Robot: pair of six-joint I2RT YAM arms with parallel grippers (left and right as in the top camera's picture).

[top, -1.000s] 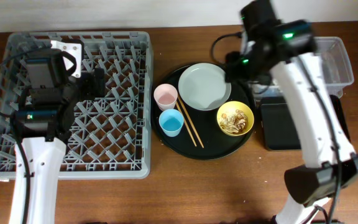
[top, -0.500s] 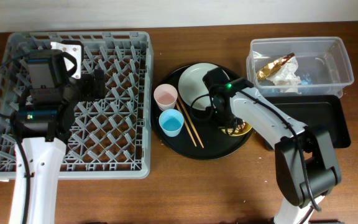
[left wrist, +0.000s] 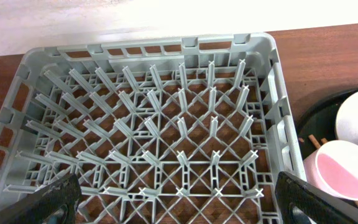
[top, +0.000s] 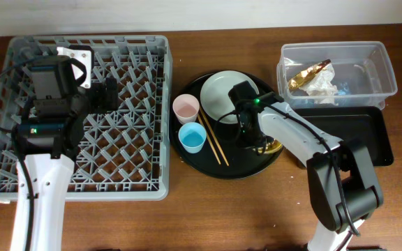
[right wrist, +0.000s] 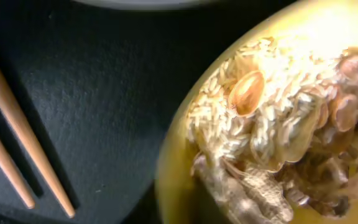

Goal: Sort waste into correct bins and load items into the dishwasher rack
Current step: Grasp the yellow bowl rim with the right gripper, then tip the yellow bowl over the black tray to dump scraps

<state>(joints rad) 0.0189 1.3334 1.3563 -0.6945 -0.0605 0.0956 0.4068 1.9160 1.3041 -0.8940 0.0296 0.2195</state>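
Observation:
My right gripper (top: 251, 136) is down at the left rim of the small yellow bowl (top: 276, 146), hiding most of it from above. In the right wrist view the bowl's rim (right wrist: 173, 168) runs to where the jaws sit; the fingertips show, dark and blurred, at the bottom edge, shut on that rim. Brownish food scraps (right wrist: 278, 143) fill the bowl. The chopsticks (top: 215, 143) lie to its left, beside the blue cup (top: 191, 137) and pink cup (top: 185, 108). The grey-green plate (top: 218, 94) is behind. My left gripper (top: 110, 94) hangs open over the grey dishwasher rack (top: 82, 192), nothing between its fingers (left wrist: 48, 202).
The dishes sit on a round black tray (top: 194, 164). A clear tub (top: 379, 59) at the back right holds crumpled paper with a gold wrapper (top: 313, 77). A shallow black rectangular tray (top: 347, 136) lies just right of the bowl.
My right arm swung from over the plate's right side down to the yellow bowl and its jaws closed. The paper and wrapper now show in the tub. The left arm stayed still.

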